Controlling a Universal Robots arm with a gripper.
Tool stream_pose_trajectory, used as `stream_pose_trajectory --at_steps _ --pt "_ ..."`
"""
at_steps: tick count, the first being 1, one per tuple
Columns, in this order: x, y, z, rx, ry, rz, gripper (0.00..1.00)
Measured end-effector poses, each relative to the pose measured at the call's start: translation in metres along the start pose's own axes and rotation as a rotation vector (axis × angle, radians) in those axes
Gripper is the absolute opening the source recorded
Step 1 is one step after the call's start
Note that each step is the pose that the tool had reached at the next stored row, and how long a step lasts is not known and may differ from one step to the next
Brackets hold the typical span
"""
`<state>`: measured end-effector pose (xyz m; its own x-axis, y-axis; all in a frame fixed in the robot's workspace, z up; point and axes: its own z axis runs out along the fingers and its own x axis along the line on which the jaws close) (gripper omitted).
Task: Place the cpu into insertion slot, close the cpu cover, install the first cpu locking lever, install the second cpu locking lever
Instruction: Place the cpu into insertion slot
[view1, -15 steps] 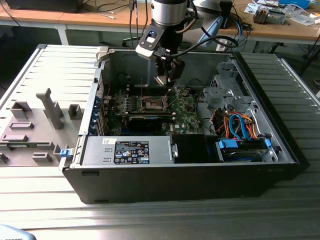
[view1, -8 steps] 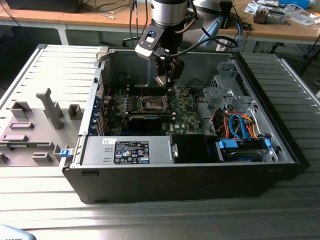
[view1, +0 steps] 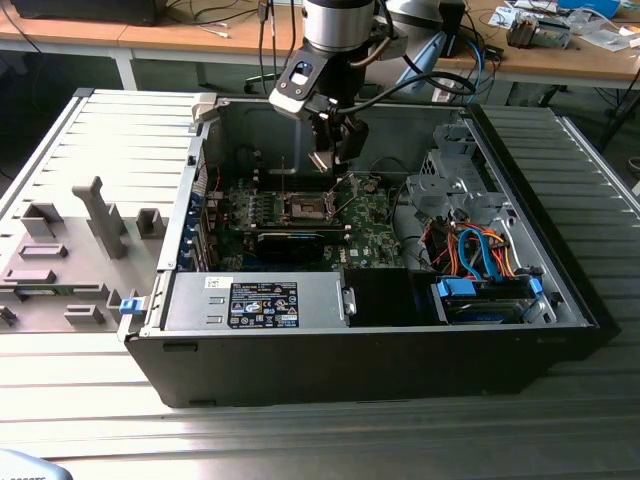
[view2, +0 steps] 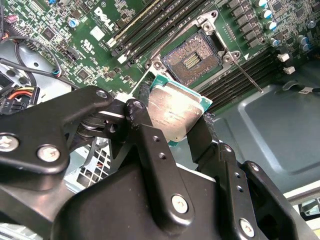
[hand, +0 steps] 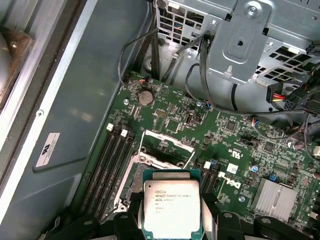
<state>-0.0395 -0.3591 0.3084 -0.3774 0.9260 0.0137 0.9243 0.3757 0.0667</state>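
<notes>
Gripping the cpu (view2: 175, 112) by two opposite edges in the gripper (view1: 335, 158), jaws narrowed onto it, presumably to keep it level for seating. Sits between the fingertips, projecting beyond them. Held above and apart from the uncovered insertion slot (view2: 192, 57) on the motherboard (view2: 85, 60), lever (view2: 245, 75) swung clear.

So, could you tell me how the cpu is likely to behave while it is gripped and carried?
The cpu is probably rigid: it looks like a flat metal-topped plate on thin green board. Its smooth top could slip, since the pincer grips just two opposite edges. Likely light yet fragile, so knocking it against the insertion slot seems risky.
</notes>
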Motion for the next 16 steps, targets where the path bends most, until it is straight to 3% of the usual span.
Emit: stream_pose_trajectory --at_steps 16 --pt "0.0000 0.0000 0.0002 -0.0004 -0.0020 0.030 0.55"
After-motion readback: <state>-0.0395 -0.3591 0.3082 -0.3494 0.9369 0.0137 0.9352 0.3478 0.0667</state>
